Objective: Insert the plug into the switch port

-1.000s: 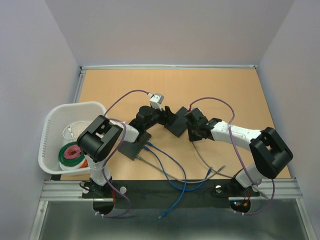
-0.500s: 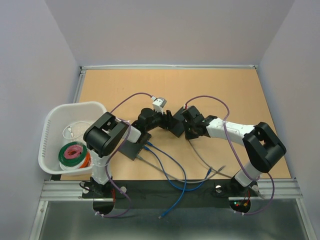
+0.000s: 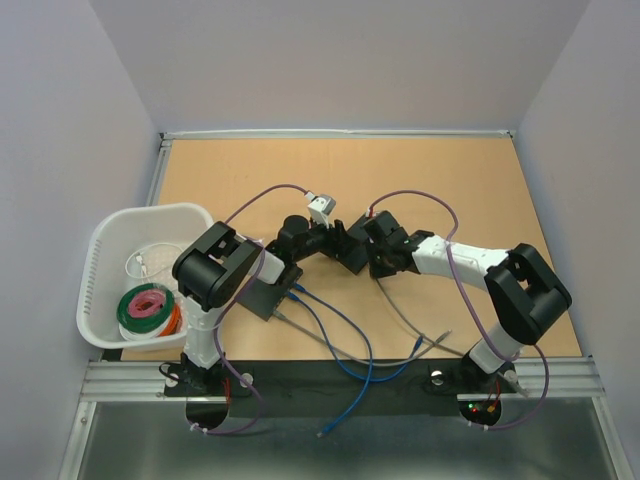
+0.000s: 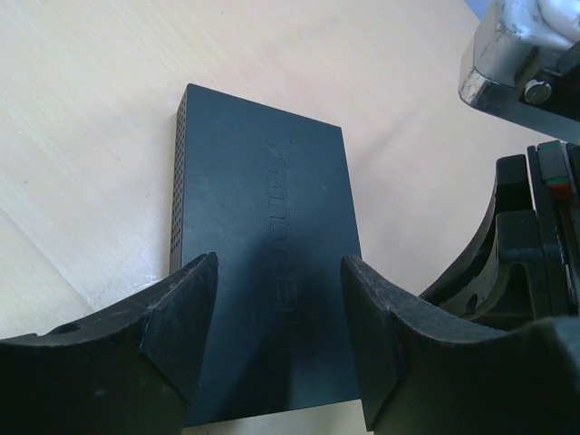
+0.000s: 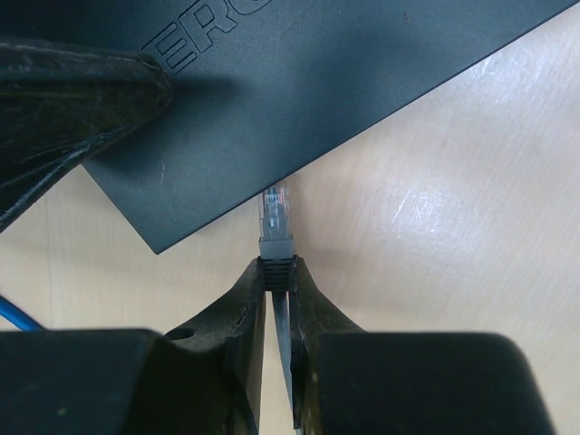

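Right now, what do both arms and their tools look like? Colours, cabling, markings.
The left arm and right arm pair white links with bulky black joint housings. A thin purple cable loops along each. The left tool has broad matte black wedge fingers; the right tool has black fingers tapering to narrow scuffed tips. Red and green lights glow at the right base. No readable markings.

We saw a matt black plastic switch [image 4: 263, 227], a clear glossy plug [image 5: 276, 210], and a smooth pale wood-look table [image 4: 91, 91].
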Controlling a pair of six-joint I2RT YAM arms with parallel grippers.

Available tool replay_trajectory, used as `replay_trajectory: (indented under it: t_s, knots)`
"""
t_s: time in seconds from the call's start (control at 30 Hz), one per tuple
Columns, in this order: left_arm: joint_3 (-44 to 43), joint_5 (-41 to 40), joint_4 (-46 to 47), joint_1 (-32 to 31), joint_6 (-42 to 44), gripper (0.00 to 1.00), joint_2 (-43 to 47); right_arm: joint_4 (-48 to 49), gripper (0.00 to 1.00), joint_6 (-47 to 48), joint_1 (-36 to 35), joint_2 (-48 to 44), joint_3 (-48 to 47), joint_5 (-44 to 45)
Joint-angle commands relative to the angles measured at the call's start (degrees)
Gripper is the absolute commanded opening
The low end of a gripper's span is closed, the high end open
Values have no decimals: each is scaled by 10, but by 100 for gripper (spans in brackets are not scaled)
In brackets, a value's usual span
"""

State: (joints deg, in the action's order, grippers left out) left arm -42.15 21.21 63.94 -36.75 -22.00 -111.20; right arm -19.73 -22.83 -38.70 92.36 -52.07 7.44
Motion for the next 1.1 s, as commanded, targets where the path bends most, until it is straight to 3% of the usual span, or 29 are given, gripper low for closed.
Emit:
replay_trajectory:
  t_s: [0.0,0.6,1.07]
  knots:
    - [-14,1,-2,-2,19,67,-1,23,0,5,1,-7,-33,-6]
    - [13,-144,-19,-6,57,71,67,25,0,9,-4,-9,-36,-11]
    - [-36,-110,-66,-5,68,68,4,28,0,9,-11,-4,-47,-18]
